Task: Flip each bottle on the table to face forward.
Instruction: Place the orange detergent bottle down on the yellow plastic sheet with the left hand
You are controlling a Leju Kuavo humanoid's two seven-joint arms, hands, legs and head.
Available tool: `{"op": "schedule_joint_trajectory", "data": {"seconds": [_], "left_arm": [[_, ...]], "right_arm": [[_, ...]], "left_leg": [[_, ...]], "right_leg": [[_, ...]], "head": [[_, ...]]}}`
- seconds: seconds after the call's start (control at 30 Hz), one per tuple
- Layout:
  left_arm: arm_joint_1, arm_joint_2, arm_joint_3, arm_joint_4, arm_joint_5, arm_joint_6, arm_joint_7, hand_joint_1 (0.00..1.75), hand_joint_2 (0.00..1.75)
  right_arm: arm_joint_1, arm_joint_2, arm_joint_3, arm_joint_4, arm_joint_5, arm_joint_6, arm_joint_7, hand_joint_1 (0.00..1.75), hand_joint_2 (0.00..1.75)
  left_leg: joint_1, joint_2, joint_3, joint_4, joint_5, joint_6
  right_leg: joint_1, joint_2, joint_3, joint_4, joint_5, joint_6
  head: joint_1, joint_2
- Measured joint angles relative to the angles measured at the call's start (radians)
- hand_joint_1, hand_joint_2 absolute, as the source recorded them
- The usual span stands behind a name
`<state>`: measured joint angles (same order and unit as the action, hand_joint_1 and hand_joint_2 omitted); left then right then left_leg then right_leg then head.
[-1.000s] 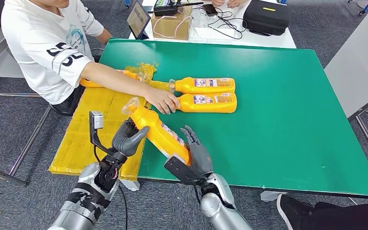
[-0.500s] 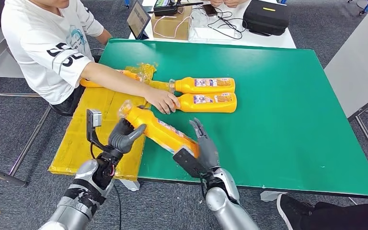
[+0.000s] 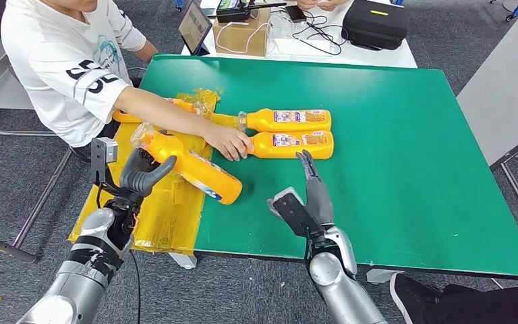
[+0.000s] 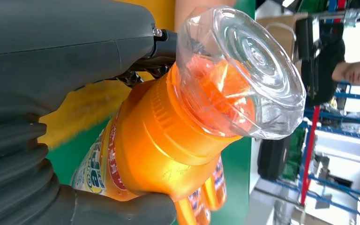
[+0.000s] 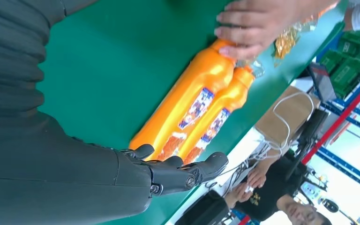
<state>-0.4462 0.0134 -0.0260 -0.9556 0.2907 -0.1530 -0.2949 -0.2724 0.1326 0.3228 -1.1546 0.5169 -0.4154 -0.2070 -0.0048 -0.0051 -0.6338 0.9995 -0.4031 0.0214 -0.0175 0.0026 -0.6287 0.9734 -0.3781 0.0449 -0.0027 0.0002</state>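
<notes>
My left hand (image 3: 143,172) grips an orange bottle (image 3: 192,168) just below its clear cap (image 4: 241,70), holding it tilted above the table's left edge. In the left wrist view my fingers wrap the bottle's shoulder (image 4: 164,154). My right hand (image 3: 315,192) is open, fingers straight, over the green table near its front edge, just in front of two orange bottles (image 3: 291,144) (image 3: 290,120) lying side by side, labels up. The right wrist view shows those bottles (image 5: 187,101) beyond my fingertips (image 5: 206,166). A person's hand (image 3: 230,142) rests on the nearer lying bottle's cap.
A person in a white shirt (image 3: 67,61) sits at the table's left. Yellow packaging (image 3: 141,202) covers the surface left of the green table (image 3: 405,169), with another orange bottle (image 3: 182,106) and crumpled wrap there. A box, laptop and black case (image 3: 374,21) sit behind the table.
My left hand has carried the orange bottle left, away from my right hand. The right hand moved away from the bottle's base, right and forward, still open.
</notes>
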Motion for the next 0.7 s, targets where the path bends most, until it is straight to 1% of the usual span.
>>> {"op": "schedule_joint_trajectory", "data": {"seconds": [0.17, 0.33, 0.5, 0.6, 0.7], "left_arm": [[-0.016, 0.023, 0.028, 0.000, -0.076, 0.048, -0.017, 1.75, 1.75], [-0.047, 0.051, 0.039, -0.015, -0.241, 0.097, -0.040, 1.75, 1.75], [-0.091, 0.079, 0.024, -0.043, -0.513, 0.148, -0.041, 1.75, 1.75], [-0.119, 0.097, -0.011, -0.050, -0.695, 0.181, -0.035, 1.75, 1.75], [-0.137, 0.107, -0.054, -0.054, -0.820, 0.204, -0.033, 1.75, 1.75]], "right_arm": [[0.001, -0.007, -0.017, -0.009, -0.005, 0.000, -0.006, 0.00, 1.75], [0.007, -0.014, -0.037, -0.024, -0.012, 0.006, -0.008, 0.00, 1.75], [0.021, -0.016, -0.054, -0.045, -0.005, 0.018, -0.011, 0.00, 1.75], [0.033, -0.016, -0.063, -0.061, 0.001, 0.027, -0.012, 0.00, 1.75], [0.041, -0.016, -0.071, -0.075, 0.003, 0.035, -0.012, 0.00, 1.75]], "left_leg": [[0.000, 0.000, 0.000, 0.000, 0.000, 0.000], [0.000, 0.000, 0.000, 0.000, 0.000, 0.000], [0.000, 0.000, 0.000, 0.000, 0.000, 0.000], [0.000, 0.000, 0.000, 0.000, 0.000, 0.000], [0.000, 0.000, 0.000, 0.000, 0.000, 0.000]], "right_leg": [[0.000, 0.000, 0.000, 0.000, 0.000, 0.000], [0.000, 0.000, 0.000, 0.000, 0.000, 0.000], [0.000, 0.000, 0.000, 0.000, 0.000, 0.000], [0.000, 0.000, 0.000, 0.000, 0.000, 0.000], [0.000, 0.000, 0.000, 0.000, 0.000, 0.000]], "head": [[0.000, 0.000], [0.000, 0.000], [0.000, 0.000], [0.000, 0.000], [0.000, 0.000]]}}
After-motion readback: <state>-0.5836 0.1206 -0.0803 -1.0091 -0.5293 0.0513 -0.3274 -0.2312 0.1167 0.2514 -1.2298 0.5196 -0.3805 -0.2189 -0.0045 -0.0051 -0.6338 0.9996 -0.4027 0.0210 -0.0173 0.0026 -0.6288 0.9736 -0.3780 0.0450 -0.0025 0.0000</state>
